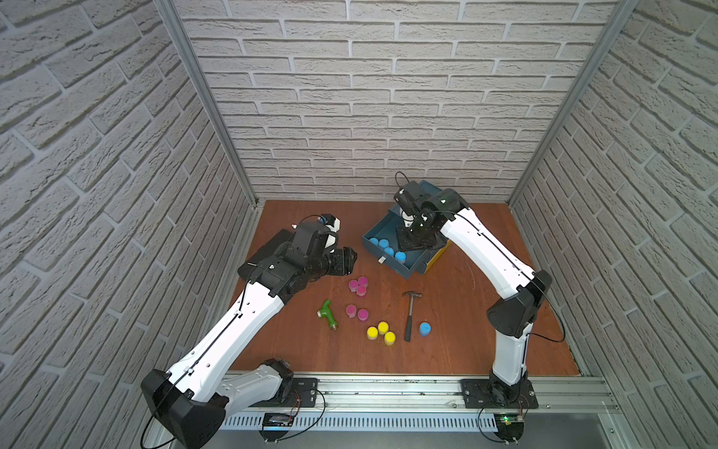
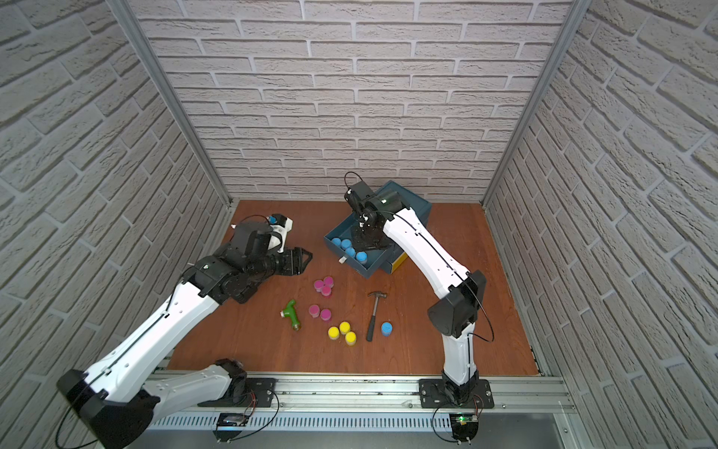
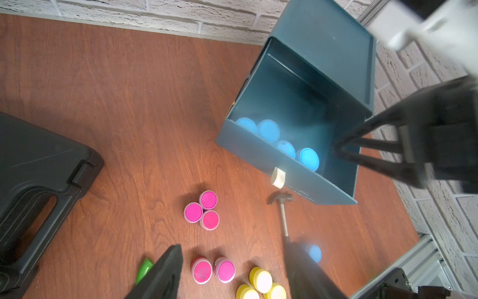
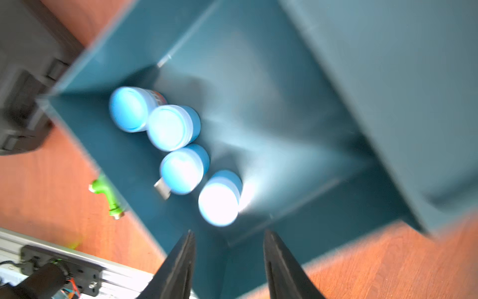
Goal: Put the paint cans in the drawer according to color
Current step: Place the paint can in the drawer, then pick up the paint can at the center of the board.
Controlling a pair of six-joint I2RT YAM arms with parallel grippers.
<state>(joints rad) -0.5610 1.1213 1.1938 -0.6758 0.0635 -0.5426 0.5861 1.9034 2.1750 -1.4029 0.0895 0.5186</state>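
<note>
- In a top view the left arm [image 1: 233, 330] lies nearest. Its left gripper [image 1: 347, 261] hangs over the bench [image 1: 485, 342], jaws spread and empty.
- There, four blue paint cans [image 1: 389, 251] stand in a row inside the open teal drawer [image 1: 394, 267]. A fifth blue can [image 1: 425, 329] sits out on the bench, just beside the hammer [image 1: 410, 315].
- The left wrist view shows five pink paint cans [image 3: 192, 212], a trio and a pair, and three yellow paint cans [image 3: 260, 279]. All are on the bench, near a green pipe fitting [image 3: 144, 269].
- In the right wrist view the right gripper [image 4: 229, 233] is over the drawer, jaws apart and pinching nothing, with the blue row just ahead.
- As I judge it, blue is nearly sorted. Nine cans are left, with pink and yellow not yet started.
</note>
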